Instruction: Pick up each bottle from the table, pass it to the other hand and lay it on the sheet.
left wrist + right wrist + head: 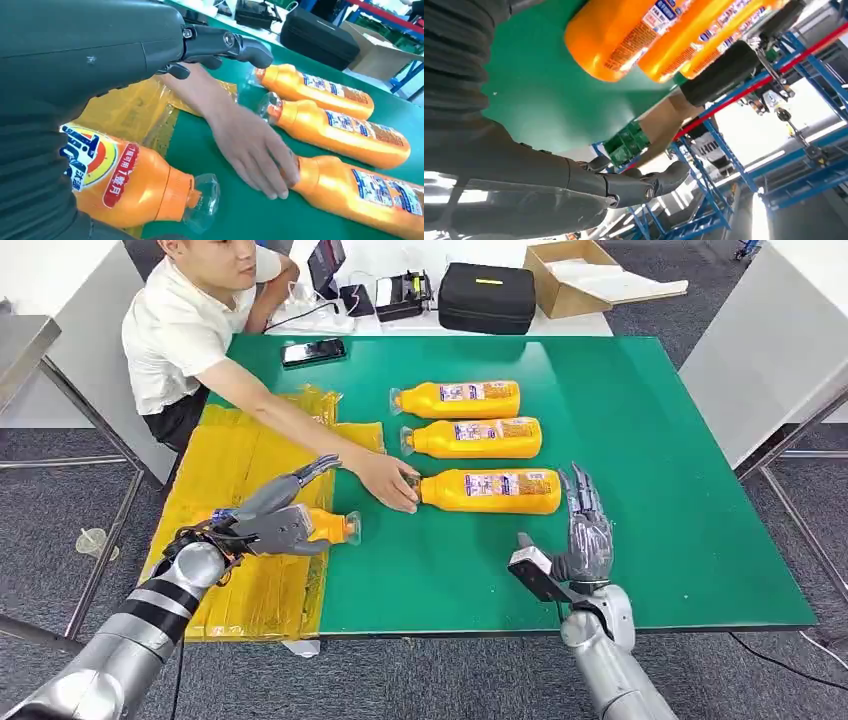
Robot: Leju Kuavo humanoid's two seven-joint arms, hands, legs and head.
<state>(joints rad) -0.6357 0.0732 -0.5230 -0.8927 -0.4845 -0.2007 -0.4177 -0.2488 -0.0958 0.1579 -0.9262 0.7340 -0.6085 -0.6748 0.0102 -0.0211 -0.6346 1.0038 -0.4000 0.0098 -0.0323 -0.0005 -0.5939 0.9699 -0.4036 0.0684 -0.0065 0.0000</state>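
L hand [285,527] open, empty above bottle [328,526] on sheet [240,455] at lower left, already laid down & released; R hand [586,532] open, empty.

Left arm [150,615]: we see it reach up from the lower left, silver with a dark banded forearm. Left robot hand [285,525]: we find it open and empty above an orange bottle [325,527] lying on its side, one finger stretched forward above the rest. Right arm [610,660]: rises from the lower right, wrist upright. Right robot hand [585,530]: we note its fingers straight, pointing away from the body, holding nothing, above the green surface [650,440].
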